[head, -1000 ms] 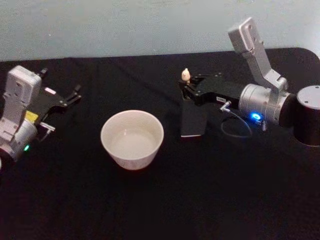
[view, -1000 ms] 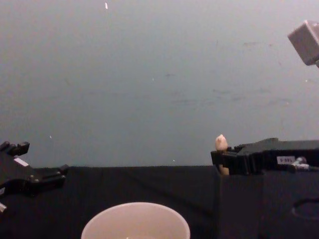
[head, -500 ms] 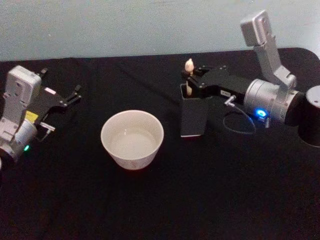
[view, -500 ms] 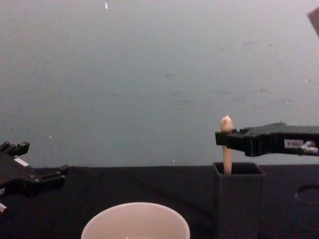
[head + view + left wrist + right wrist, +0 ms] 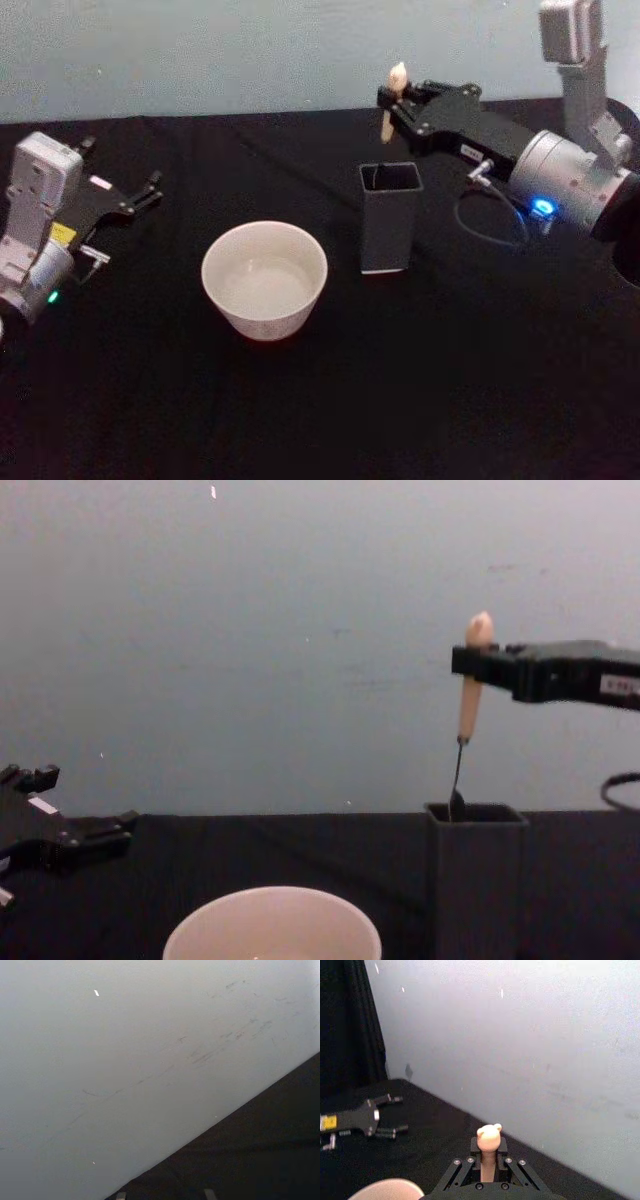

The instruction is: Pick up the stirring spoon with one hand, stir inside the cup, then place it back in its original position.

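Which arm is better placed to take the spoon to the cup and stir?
Right. The right gripper is shut on the stirring spoon, whose bowl is at the holder box rim beside the cup. The left gripper rests open, far left.

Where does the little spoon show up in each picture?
Head view: stirring spoon upper right, held by the right hand above the holder box.
Chest view: spoon at right, bowl at the box's mouth.
Right wrist view: spoon's knob clamped in the hand.
Left wrist view: faces the wall.
Shared landmark: the cup.
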